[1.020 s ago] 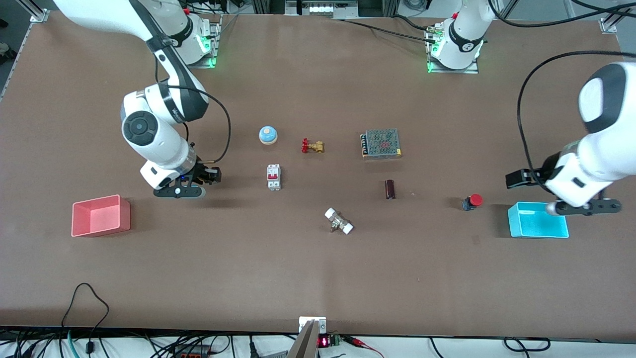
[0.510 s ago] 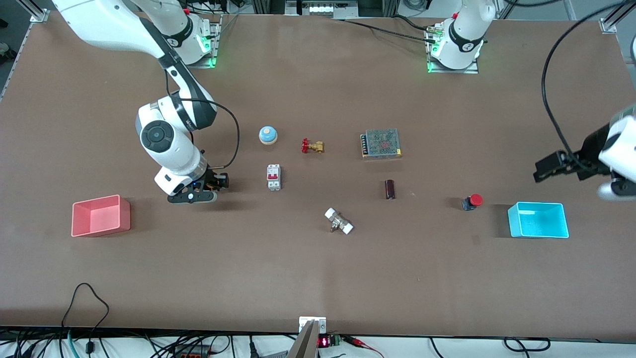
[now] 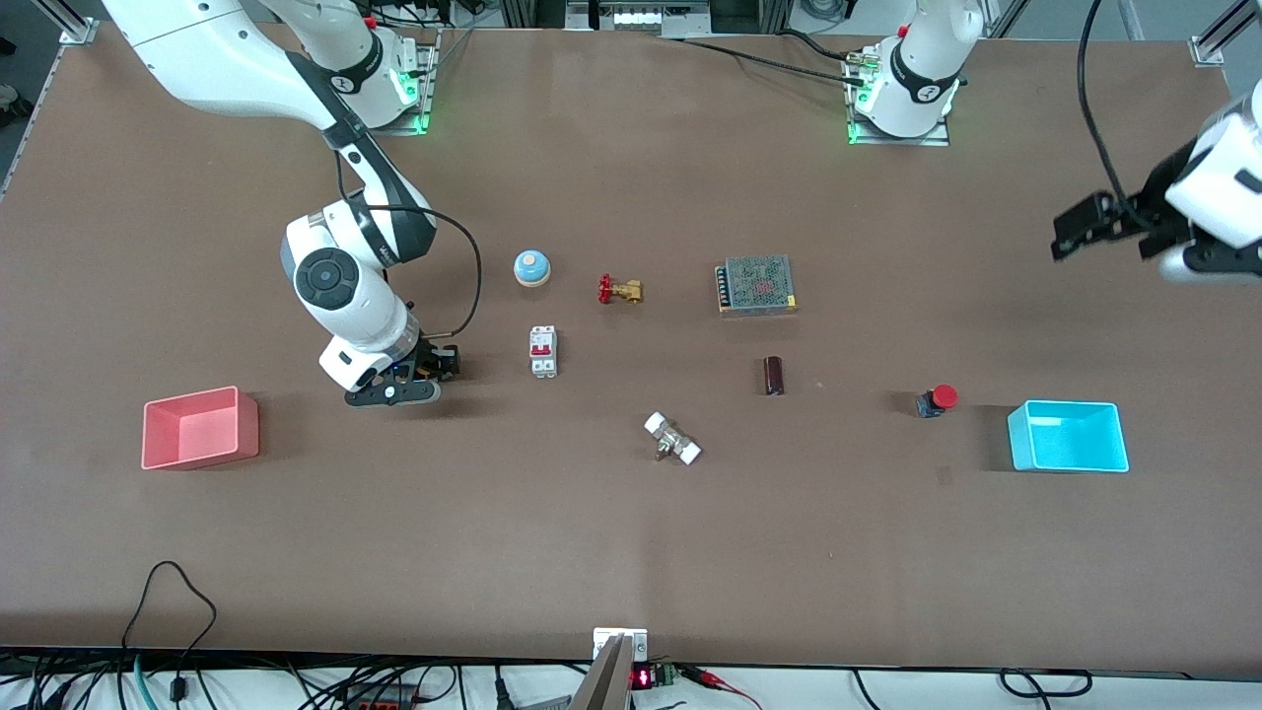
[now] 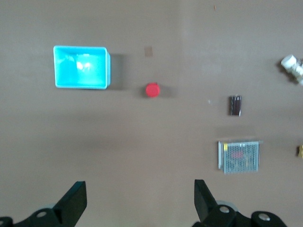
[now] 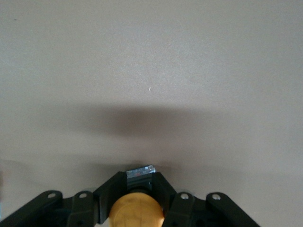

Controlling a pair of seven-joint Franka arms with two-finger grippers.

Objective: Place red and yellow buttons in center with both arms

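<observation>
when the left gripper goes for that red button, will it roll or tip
The red button stands upright by the cyan bin, so it may sooner tip than roll. The stubby black body looks rigid. The open left gripper is well above it.

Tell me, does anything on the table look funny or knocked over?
Nothing looks broken or spilled. The red button stands upright beside the cyan bin. The right gripper holds the yellow button; the left gripper hangs open, high above the table.

Bare tabletop [image 3: 641,532] below scattered parts.
</observation>
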